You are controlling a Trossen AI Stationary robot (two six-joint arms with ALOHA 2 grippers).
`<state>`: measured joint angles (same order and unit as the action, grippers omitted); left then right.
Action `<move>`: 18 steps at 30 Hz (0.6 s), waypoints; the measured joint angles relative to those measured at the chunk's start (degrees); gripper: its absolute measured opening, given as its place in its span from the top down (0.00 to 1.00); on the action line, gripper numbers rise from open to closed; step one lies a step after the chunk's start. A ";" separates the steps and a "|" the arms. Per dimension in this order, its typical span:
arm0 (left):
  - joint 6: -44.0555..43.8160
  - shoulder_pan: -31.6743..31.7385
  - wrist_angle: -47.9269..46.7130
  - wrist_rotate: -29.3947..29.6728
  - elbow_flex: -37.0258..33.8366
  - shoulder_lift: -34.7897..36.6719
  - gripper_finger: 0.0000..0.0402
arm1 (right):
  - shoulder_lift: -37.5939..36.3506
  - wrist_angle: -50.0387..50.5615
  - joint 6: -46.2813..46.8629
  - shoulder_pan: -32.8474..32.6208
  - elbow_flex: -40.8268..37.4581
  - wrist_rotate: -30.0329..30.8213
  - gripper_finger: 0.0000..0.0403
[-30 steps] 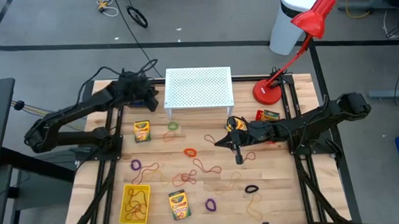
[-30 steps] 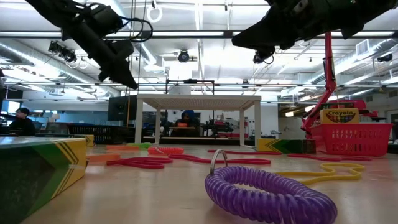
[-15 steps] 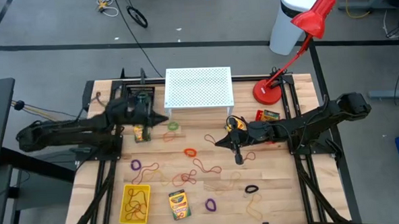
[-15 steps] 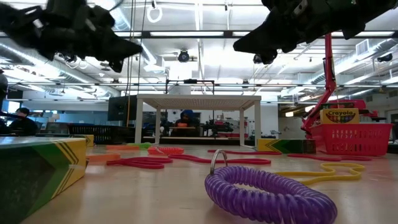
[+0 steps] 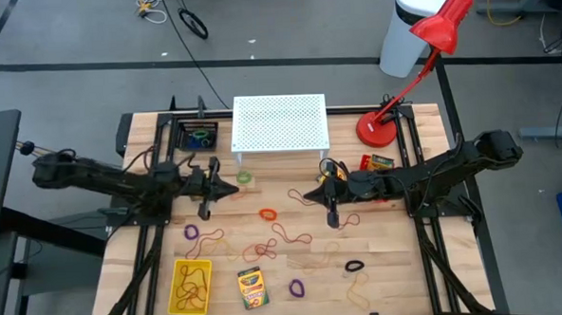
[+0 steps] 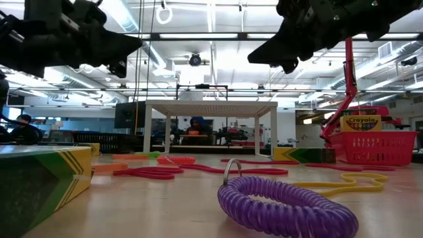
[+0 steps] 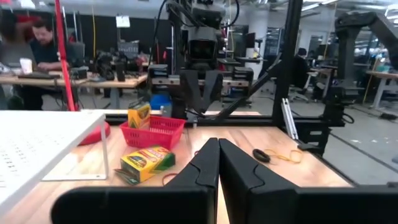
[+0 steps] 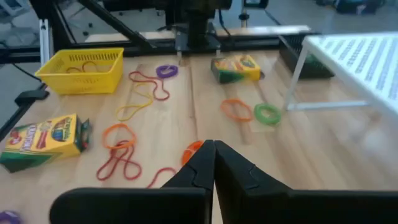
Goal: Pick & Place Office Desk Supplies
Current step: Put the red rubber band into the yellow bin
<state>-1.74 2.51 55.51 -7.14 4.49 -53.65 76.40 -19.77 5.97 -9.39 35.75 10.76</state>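
Observation:
Both my grippers hang shut above the table's middle, holding nothing. My left gripper (image 5: 233,185) (image 7: 217,155) points level toward the table's right, above a green loop (image 5: 242,178). My right gripper (image 5: 307,197) (image 8: 213,157) points left and slightly down, near an orange loop (image 5: 267,214). One crayon box (image 5: 251,287) lies flat near the front edge, and another (image 8: 236,67) lies under my left arm. Purple loops (image 5: 191,232) (image 5: 296,288), a black loop (image 5: 354,265) and thin reddish rubber bands (image 5: 285,238) lie flat on the wood.
A white perforated stand (image 5: 280,124) stands at the far middle, with a red desk lamp (image 5: 384,124) to its right. A black tray (image 5: 199,135) holding loops sits far left. A yellow basket (image 5: 192,285) with rubber bands sits near left. A red basket (image 7: 155,130) holds an upright crayon box.
My left gripper has swung from over the black tray at the far left toward the table's middle and near side. It tipped from pointing down to pointing level. It stayed shut. My right gripper has stayed in place.

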 joint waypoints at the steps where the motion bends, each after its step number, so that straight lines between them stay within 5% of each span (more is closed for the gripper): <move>1: -0.35 -0.12 0.04 0.38 0.66 -1.04 0.97 | 0.00 0.81 0.81 -0.05 0.00 -0.43 0.97; 10: 2.25 -0.31 0.09 0.77 6.44 -13.98 0.98 | 0.00 15.54 10.58 -5.18 2.11 5.68 0.96; 18: 5.15 -2.02 8.27 -5.14 11.86 -26.01 0.98 | -0.01 26.40 20.11 -11.01 5.44 7.70 0.93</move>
<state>3.41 0.49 63.78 -12.27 16.35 -79.66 76.39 6.63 26.08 -20.40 41.19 18.46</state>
